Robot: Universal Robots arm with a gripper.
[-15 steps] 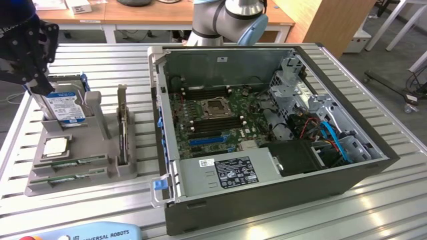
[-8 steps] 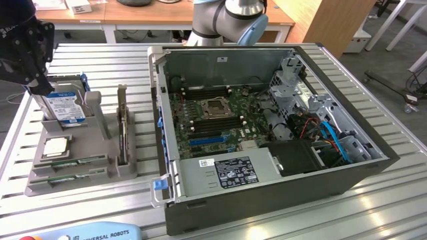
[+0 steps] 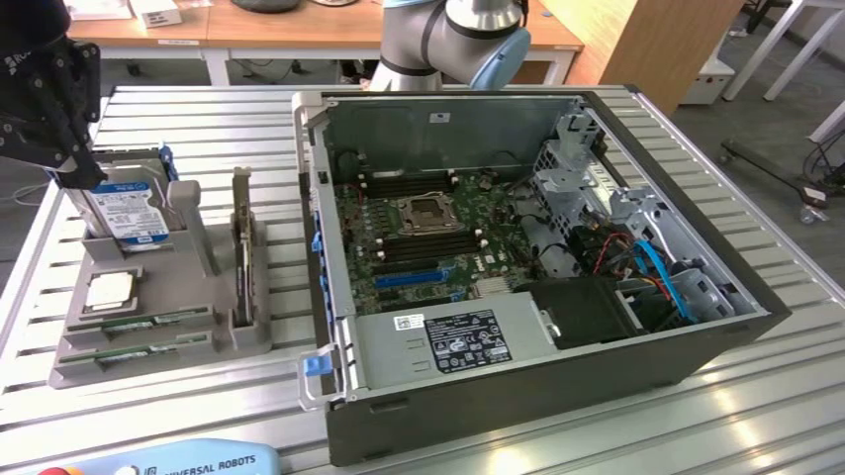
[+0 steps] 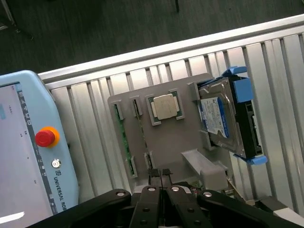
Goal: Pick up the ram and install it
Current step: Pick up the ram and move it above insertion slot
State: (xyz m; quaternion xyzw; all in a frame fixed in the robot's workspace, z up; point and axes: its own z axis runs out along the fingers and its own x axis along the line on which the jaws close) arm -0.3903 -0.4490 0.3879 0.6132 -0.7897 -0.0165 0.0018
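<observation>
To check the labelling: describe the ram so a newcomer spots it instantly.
Beside the open computer case sits a grey tray. At its end farthest from the hard drive, past the square processor, sits the ram: a thin green strip on edge, unlike its boxy or square neighbours.

Holder [image 3: 119, 371]: one is counted.
Rams [image 3: 156, 319]: two are counted, along the holder's near edge.
Hard drive [image 3: 130, 213]: one is counted, at its far edge.
Processor [image 3: 113, 289]: one is counted.
Case [image 3: 528, 381]: one is counted.
Pendant [image 3: 172, 460]: one is counted.
</observation>
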